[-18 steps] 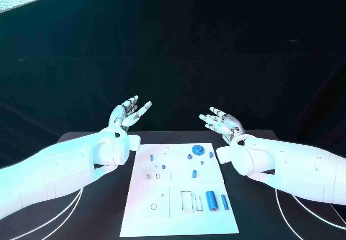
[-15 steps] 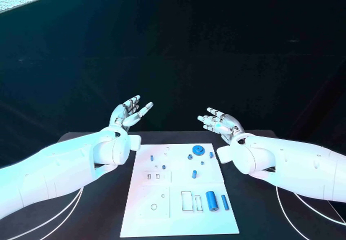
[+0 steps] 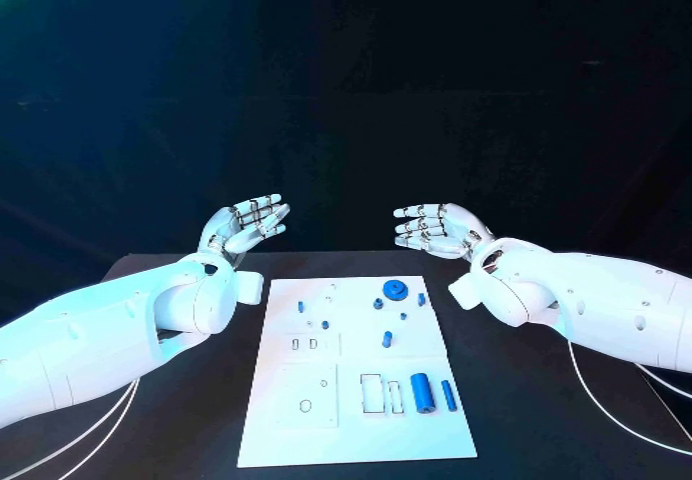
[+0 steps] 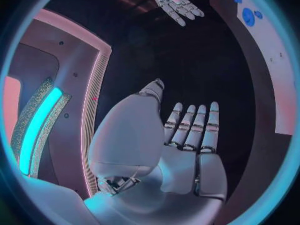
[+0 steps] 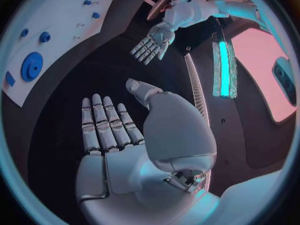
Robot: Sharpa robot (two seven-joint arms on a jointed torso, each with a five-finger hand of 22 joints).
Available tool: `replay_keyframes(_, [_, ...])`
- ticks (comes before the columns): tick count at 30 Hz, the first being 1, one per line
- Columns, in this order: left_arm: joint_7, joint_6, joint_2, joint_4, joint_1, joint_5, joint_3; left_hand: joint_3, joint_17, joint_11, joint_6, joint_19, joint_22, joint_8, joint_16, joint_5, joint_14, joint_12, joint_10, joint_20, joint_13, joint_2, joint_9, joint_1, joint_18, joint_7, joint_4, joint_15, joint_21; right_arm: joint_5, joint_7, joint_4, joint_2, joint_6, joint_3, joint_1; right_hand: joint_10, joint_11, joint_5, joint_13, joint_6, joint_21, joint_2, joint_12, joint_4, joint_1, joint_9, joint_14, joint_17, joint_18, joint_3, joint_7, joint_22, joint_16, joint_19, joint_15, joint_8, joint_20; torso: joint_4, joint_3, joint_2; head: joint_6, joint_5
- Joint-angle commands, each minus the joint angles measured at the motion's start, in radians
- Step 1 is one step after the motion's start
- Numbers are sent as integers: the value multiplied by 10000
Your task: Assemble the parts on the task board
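The white task board [image 3: 289, 420] lies in the middle of the black table. On it sit a round blue disc [image 3: 394, 290], a small blue peg [image 3: 387, 339], a thick blue cylinder [image 3: 421, 392] and a thin blue rod [image 3: 447, 393]. My left hand [image 3: 248, 224] hovers beyond the board's far left corner, empty, fingers straight and apart. My right hand [image 3: 433, 229] hovers beyond the far right corner, also empty. The left wrist view shows my left hand [image 4: 187, 135] with the right hand [image 4: 176, 2] across from it. The right wrist view shows my right hand [image 5: 109, 130], the disc [image 5: 31, 66] and the left hand [image 5: 150, 45].
The board [image 4: 275, 60] carries several empty slots and outlined recesses near its front half. White cables [image 3: 87, 440] run along the table on both sides of the board. Bare black table [image 3: 173, 450] lies left and right of the board.
The whole head view has shifted, so the camera moved. Both hands have turned their fingers more inward toward each other and stay empty. The parts on the board have not moved.
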Motion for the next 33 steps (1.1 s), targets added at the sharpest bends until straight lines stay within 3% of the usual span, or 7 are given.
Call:
replay_keyframes(1, [140, 465, -116, 185, 23, -151, 10, 104, 248, -40, 700, 963, 112, 171, 422, -67, 1465, 134, 1355, -12, 60, -11, 99, 130, 260, 911, -19, -167, 346, -2742, -445, 38, -53, -4, 13, 96, 2067, -350, -39, 39, 2268, 647, -240, 10, -433, 306, 332, 1991, 185, 444, 426, 856, 165, 404, 1969, -439, 509, -100, 60, -41, 177, -6, -71])
replay_keyframes(5, [173, 505, -268, 428, 24, -229, 11, 278, 433, -237, 1792, 1651, 158, 431, 681, -67, 2149, 187, 2338, -28, 88, -70, 253, 248, 525, 852, -44, -396, 653, -3868, -821, 55, -87, 120, 16, 199, 2283, -413, -97, 39, 2443, 685, -348, -73, -458, 295, 317, 2221, 187, 452, 502, 794, 146, 428, 2153, -508, 500, -153, 118, -70, 312, 13, -122])
replay_keyframes(12, [169, 755, -609, 982, 25, -313, 12, 569, 837, -428, 2246, 2349, 187, 575, 1013, -71, 3015, 128, 3071, -148, 100, -192, 297, 302, 612, 732, -44, -649, 969, -6252, -1878, 111, -76, 586, 22, 307, 3361, -803, -237, 63, 3172, 1266, -675, -155, -396, 219, 348, 3704, 544, 459, 629, 450, 326, 962, 3276, -1021, 643, -642, 203, -121, 517, 20, -187])
replay_keyframes(17, [184, 917, -801, 1412, 22, -441, 12, 634, 934, -444, 2255, 2529, 204, 573, 1054, -72, 3140, 65, 3119, -200, 94, -230, 289, 307, 618, 721, -51, -684, 1061, -7944, -2678, 146, -10, 958, 23, 327, 3772, -1056, -391, 65, 3454, 2110, -887, -194, -352, 267, 358, 5084, 1187, 450, 319, 260, 738, 1706, 4361, -1479, 666, -1145, 275, -165, 667, 30, -244])
replay_keyframes(20, [179, 989, -902, 1661, 21, -475, 12, 636, 936, -444, 2255, 2535, 204, 573, 1054, -72, 3142, 63, 3119, -201, 94, -232, 289, 309, 618, 720, -52, -685, 1064, -8623, -2999, 139, 43, 1102, 24, 329, 4241, -1310, -303, 84, 3771, 3297, -961, -200, -293, 327, 386, 6443, 2087, 422, -64, 61, 1415, 2786, 5358, -1864, 677, -1699, 317, -189, 753, 32, -271])
replay_keyframes(29, [138, 1156, -1190, 2291, 20, -440, 15, 648, 954, -436, 2233, 2585, 206, 559, 1023, -79, 3106, 26, 3107, -215, 89, -263, 281, 305, 611, 730, -54, -676, 1088, -9645, -3492, -31, 277, 1266, 21, 287, 3766, -1300, 39, 95, 3978, 5175, -1224, -224, 48, 223, 394, 6967, 4469, 386, -48, 61, 2755, 5771, 5747, -1958, 395, -1901, 413, -276, 973, 42, -378])
replay_keyframes(33, [118, 1191, -1267, 2444, 22, -389, 19, 653, 959, -430, 2225, 2596, 205, 553, 1006, -80, 3083, 11, 3100, -217, 87, -269, 278, 298, 608, 737, -51, -670, 1092, -9750, -3566, -91, 366, 1257, 21, 268, 3505, -1271, 62, 127, 3977, 5906, -1260, -203, 216, 228, 411, 7349, 7939, 403, -57, 64, 3320, 9206, 5862, -1916, 277, -1822, 450, -293, 1040, 44, -404])
